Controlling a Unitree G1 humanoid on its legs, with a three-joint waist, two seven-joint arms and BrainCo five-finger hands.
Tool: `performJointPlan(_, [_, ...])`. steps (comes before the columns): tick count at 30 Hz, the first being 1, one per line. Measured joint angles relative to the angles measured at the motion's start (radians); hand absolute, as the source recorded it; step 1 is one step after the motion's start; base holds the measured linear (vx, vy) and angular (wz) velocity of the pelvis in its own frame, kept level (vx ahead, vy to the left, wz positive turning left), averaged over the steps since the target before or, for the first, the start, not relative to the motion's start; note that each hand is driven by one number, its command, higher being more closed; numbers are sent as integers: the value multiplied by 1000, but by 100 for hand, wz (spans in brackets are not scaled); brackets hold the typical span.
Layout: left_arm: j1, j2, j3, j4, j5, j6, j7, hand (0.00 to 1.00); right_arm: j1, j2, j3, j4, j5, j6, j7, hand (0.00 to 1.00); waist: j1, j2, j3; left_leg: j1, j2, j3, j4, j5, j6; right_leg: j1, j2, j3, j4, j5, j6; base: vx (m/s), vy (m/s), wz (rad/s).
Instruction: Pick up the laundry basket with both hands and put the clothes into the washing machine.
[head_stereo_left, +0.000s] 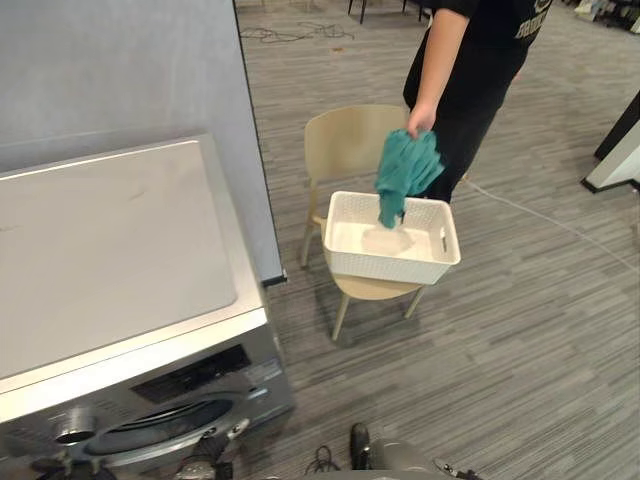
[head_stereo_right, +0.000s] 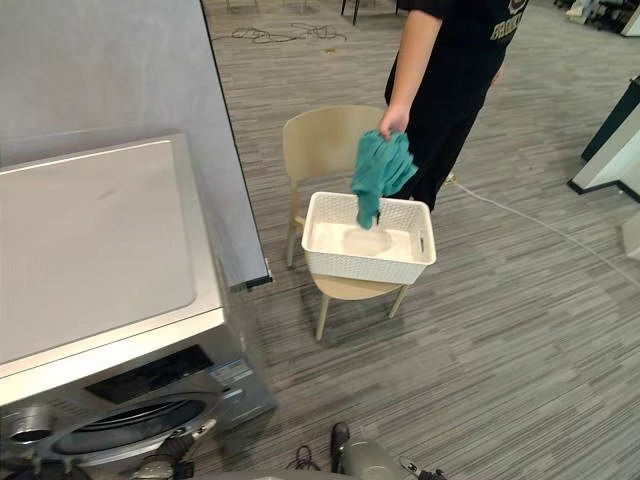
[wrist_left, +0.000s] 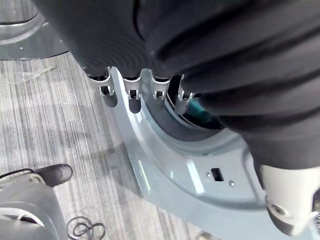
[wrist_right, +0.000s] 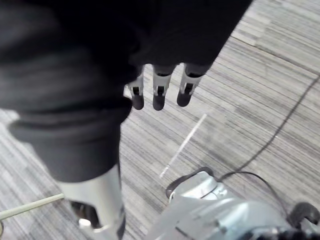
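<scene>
A white laundry basket (head_stereo_left: 392, 265) rests on the seat of a tan chair (head_stereo_left: 345, 140) ahead of me. A person's hand (head_stereo_left: 420, 120) holds a teal cloth (head_stereo_left: 405, 170) above it, the cloth's lower end hanging into the basket. The silver washing machine (head_stereo_left: 110, 240) stands at my lower left, its round door (head_stereo_left: 170, 425) facing me. My left hand (wrist_left: 132, 95) hangs with straight fingers close to the door's grey ring (wrist_left: 165, 165), holding nothing. Over the striped floor my right hand (wrist_right: 157, 95) hangs with relaxed, straight fingers, also holding nothing.
A grey partition (head_stereo_left: 130, 60) rises behind the washer, its edge close to the chair. The person in dark clothes (head_stereo_left: 480, 70) stands behind the chair. A thin white cable (head_stereo_left: 540, 215) crosses the floor at the right, near a white and black base (head_stereo_left: 615, 160).
</scene>
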Motion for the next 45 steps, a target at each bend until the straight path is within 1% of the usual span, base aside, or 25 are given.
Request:
performJointPlan(2, [14,-33,-7,-16,-1,-2,-5,0,-11,-30,0,-8,1,-3,-2,0,12,14,6,-58,-64,-40,78,-18,11,24,4,39,-26,-3,-6,98,-104,-48])
performJointPlan(3, [18,-42,-19,-24,-1,-6,-5,0,-20,-52,0,-9,1,-4,-3,0,20,26,7,-85,-139,-83,65,-30,-6,27,4,61,-44,-2,-4,103,-34,-59])
performJointPlan(5, [36,-51,-27,-39,-7,-9,-3,0,-31,-58,0,-25,1,-3,-3,0,28,39,12,-89,-250,-100,-109,-38,-12,49,4,65,-112,15,16,112,-5,-58])
performJointPlan(8, [44,-53,-40,-38,-7,-10,-4,0,-27,-26,-1,-38,1,-2,-3,0,49,46,17,-73,-314,-133,-373,-31,-12,72,7,60,-168,54,21,139,14,-27])
performJointPlan(10, [50,-65,-7,-30,-6,-6,-5,0,-32,4,4,-41,1,0,-3,0,56,48,19,-36,-346,-185,-446,16,22,93,6,67,-181,53,29,220,57,0])
performJointPlan(13, [56,-78,32,-17,-6,0,-3,0,-20,49,31,-91,1,-2,-2,0,59,47,18,-1,-349,-166,-469,4,39,90,-8,60,-102,-7,49,152,65,3])
performJointPlan(14, [57,-81,31,-18,-2,0,-3,0,-10,67,42,-126,1,-3,-1,0,56,43,18,30,-354,-165,-478,-4,51,74,-26,38,-10,-72,97,179,81,11])
performJointPlan(15, [55,-78,31,-20,3,1,-2,0,-4,80,48,-146,1,-3,0,0,61,32,17,54,-361,-159,-492,-8,58,28,-46,15,126,-117,148,216,81,6])
performJointPlan(17, [62,-60,44,-14,-1,24,16,0,6,97,72,-187,0,-10,3,0,64,-4,19,99,-382,-143,-494,-23,75,-146,-129,-16,548,-141,173,219,38,-8])
performJointPlan(20, [67,-40,59,-11,-7,54,26,0,8,99,60,-195,0,-22,5,0,53,-35,35,150,-376,-172,-492,-25,76,-251,-219,-1,853,-142,171,259,-91,28])
performJointPlan(22, [71,-41,71,-12,-8,63,38,0,13,96,31,-183,-6,-19,8,0,53,-36,37,180,-351,-203,-502,-25,75,-248,-261,16,821,-144,172,284,-227,66])
performJointPlan(25, [77,-42,72,-13,-25,66,58,0,29,89,8,-174,-21,-15,9,0,54,-36,36,209,-309,-230,-511,-41,17,-217,-359,61,559,-139,168,227,-271,57])
performJointPlan(27, [91,-29,70,-20,-40,56,70,0,31,93,-11,-144,-19,-7,9,0,53,-51,26,218,-285,-259,-512,-73,-36,-177,-392,156,266,-40,169,224,-418,43])
performJointPlan(28, [90,-28,69,-18,-49,54,69,0,37,98,-16,-112,-17,2,11,0,48,-77,7,215,-274,-285,-513,-95,-74,-145,-393,208,163,23,290,216,-491,33])
performJointPlan(29, [83,-37,69,-16,-48,51,66,0,37,91,-29,-100,-14,2,16,0,47,-49,6,214,-249,-300,-517,-107,-92,-136,-367,199,169,-8,307,181,-499,36])
performJointPlan(30, [82,-65,60,-19,-47,24,47,0,47,65,-57,-90,-9,3,19,0,49,0,-7,204,-193,-332,-523,-112,-98,-138,-316,154,179,-48,284,133,-430,26])
performJointPlan(32, [80,-75,79,-19,-46,6,34,0,48,49,-75,-67,-9,7,18,0,46,8,-7,222,-186,-348,-528,-61,-113,-154,-301,137,259,-104,253,169,-409,20])
performJointPlan(33, [82,-80,90,-20,-48,-3,34,0,50,49,-73,-55,-10,14,20,0,48,5,-9,231,-169,-346,-515,-29,-144,-151,-289,126,291,-124,233,190,-414,5])
performJointPlan(35, [92,-96,142,-18,-50,-5,34,0,44,44,-77,-25,-10,20,20,0,47,19,-19,185,-128,-355,-413,-16,-155,-123,-245,104,288,-142,205,154,-313,1])
performJointPlan(37, [91,-101,173,-21,-53,-3,34,0,44,51,-81,-25,-10,22,20,0,48,25,-22,79,-91,-368,-194,39,-96,-68,-201,65,243,-145,169,173,-279,13])
performJointPlan(38, [90,-100,191,-21,-55,-2,33,0,48,55,-82,-26,-10,21,20,0,50,15,-19,25,-78,-360,-80,132,-71,-25,-183,52,209,-135,150,138,-256,6])
performJointPlan(40, [107,-91,192,-19,-58,-2,31,0,44,59,-94,-28,-8,19,20,0,53,-7,-14,-35,-56,-318,35,207,-65,43,-179,30,139,-107,109,168,-212,14])
performJointPlan(42, [106,-93,187,-23,-58,-1,19,0,41,47,-96,-39,-8,12,17,0,48,1,-9,-104,-59,-195,87,142,-45,96,-181,-15,85,-94,96,137,-97,54])
performJointPlan(43, [104,-99,178,-41,-58,-1,18,0,45,44,-96,-40,-8,11,16,0,48,4,-6,-135,-79,-107,81,63,-49,132,-182,-54,45,-86,93,76,-30,92])
performJointPlan(45, [106,-97,151,-48,-58,-2,18,0,44,51,-119,-39,-8,11,17,0,50,6,-6,-136,-151,-2,-61,30,-48,170,-183,-116,0,-80,99,84,-7,100])
